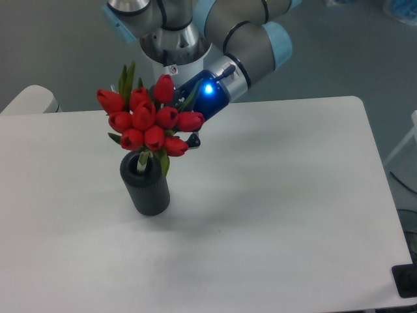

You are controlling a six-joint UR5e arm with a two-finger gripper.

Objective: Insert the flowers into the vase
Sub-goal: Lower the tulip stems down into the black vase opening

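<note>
The flowers (146, 120), a bunch of red closed tulips with green leaves, stand tilted a little to the left over the vase (144, 184). Their pale stems reach down into the vase's round mouth. The vase is a dark grey ribbed cylinder standing upright on the white table (260, 195). My gripper (189, 134) sits just behind and to the right of the blooms, its blue body lit. The tulip heads hide most of its fingers; one dark fingertip (193, 138) shows below the right-hand bloom. It seems to hold the bunch.
The arm's grey and light blue joints (241, 32) hang over the table's back edge. A pale rounded object (29, 101) sits beyond the table's left rear corner. A dark item (407, 280) lies at the front right edge.
</note>
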